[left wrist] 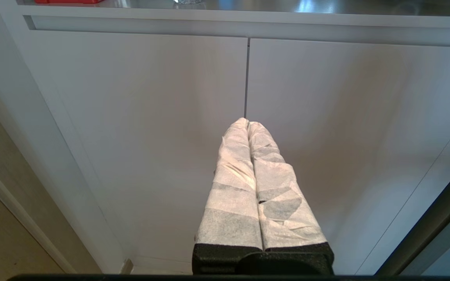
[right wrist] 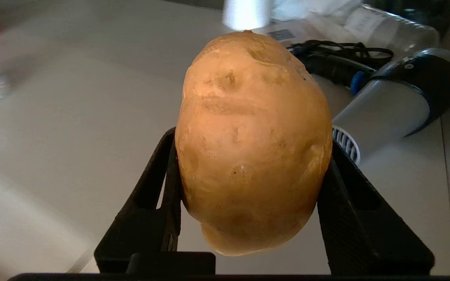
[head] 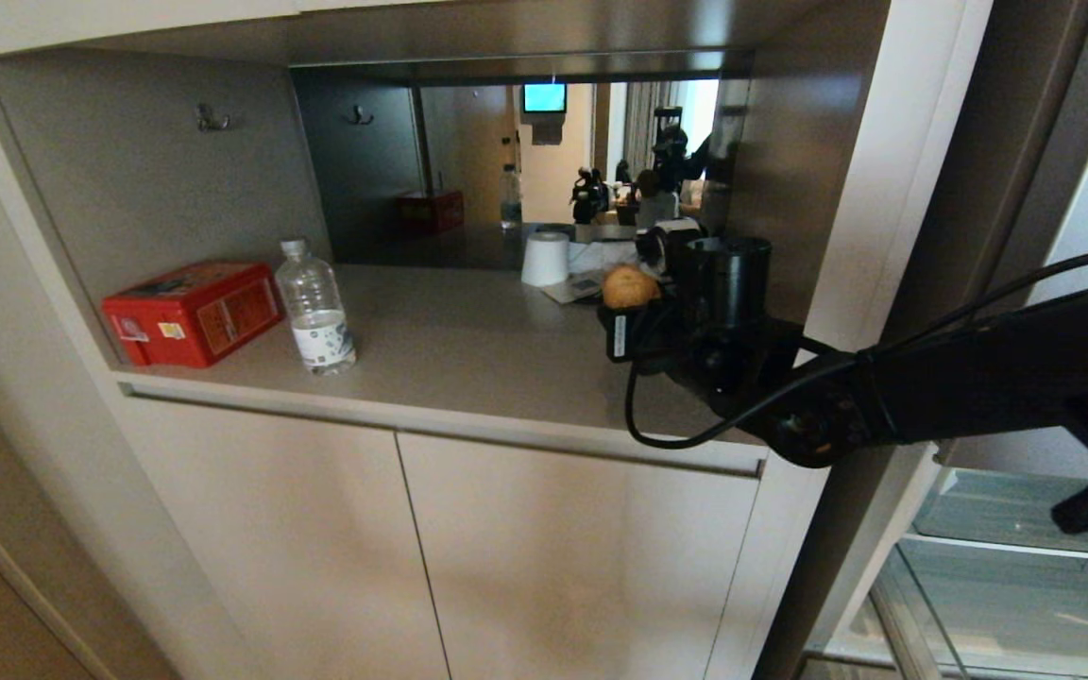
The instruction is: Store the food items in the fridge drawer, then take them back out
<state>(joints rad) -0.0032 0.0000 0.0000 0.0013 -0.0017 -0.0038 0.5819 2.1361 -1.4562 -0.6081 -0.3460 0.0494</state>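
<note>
A tan-brown potato (head: pixel 630 286) (right wrist: pixel 248 117) hangs just above the beige counter (head: pixel 468 349), towards its right side. My right gripper (head: pixel 634 297) (right wrist: pixel 249 164) is shut on it, one black finger (right wrist: pixel 166 175) pressing each flank. The right arm reaches in from the right of the head view. At the lower right of that view the open fridge's see-through drawer (head: pixel 1007 586) shows. My left gripper (left wrist: pixel 247 121) is shut with nothing in it, its white-wrapped fingers pressed together, parked low in front of the cabinet doors (left wrist: pixel 150 117).
On the counter stand a red box (head: pixel 193 312), a water bottle (head: pixel 315 307) and a white paper cup (head: pixel 545 258). A grey hair dryer (right wrist: pixel 389 105) with a black cord lies just beyond the potato. A mirror backs the niche, and side walls close it in.
</note>
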